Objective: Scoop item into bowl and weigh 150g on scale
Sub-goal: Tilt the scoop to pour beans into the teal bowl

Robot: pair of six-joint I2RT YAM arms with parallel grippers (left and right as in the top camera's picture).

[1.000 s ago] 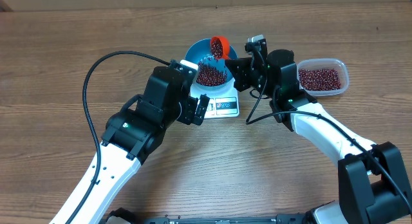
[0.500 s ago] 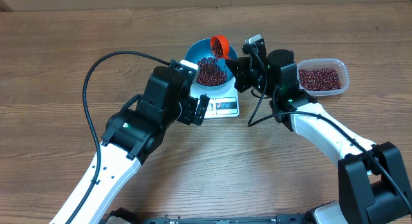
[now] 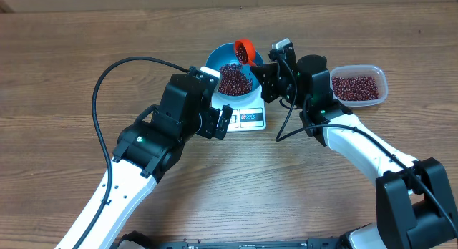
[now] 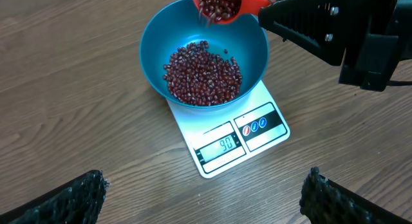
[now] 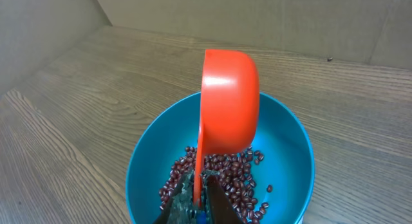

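**Ninety on the display (image 4: 219, 147), scoop (image 5: 228, 102) tipped over the bowl (image 4: 161, 44)**

Dark red-brown beans (image 4: 203, 73) lie in a loose heap at the bottom of the bright-blue bowl. The bowl sits on the small white scale (image 4: 193, 127) and covers its rear part. The front strip, with the display window and blue-marked buttons, shows in front of the bowl.

The right gripper (image 5: 199, 198) has its jaws pressed together on the handle of the orange scoop. It holds the scoop on its side above the bowl's rim, on the side away from the display. The scoop's mouth is turned toward the bowl, and beans crowd at its lip.

The left gripper (image 3: 223, 121) hovers just in front of the scale, its fingers spread wide and gripping nothing.

A clear tub (image 3: 383, 84) with more beans stands on the wooden table (image 3: 71, 49) beyond the right arm, apart from the scale.
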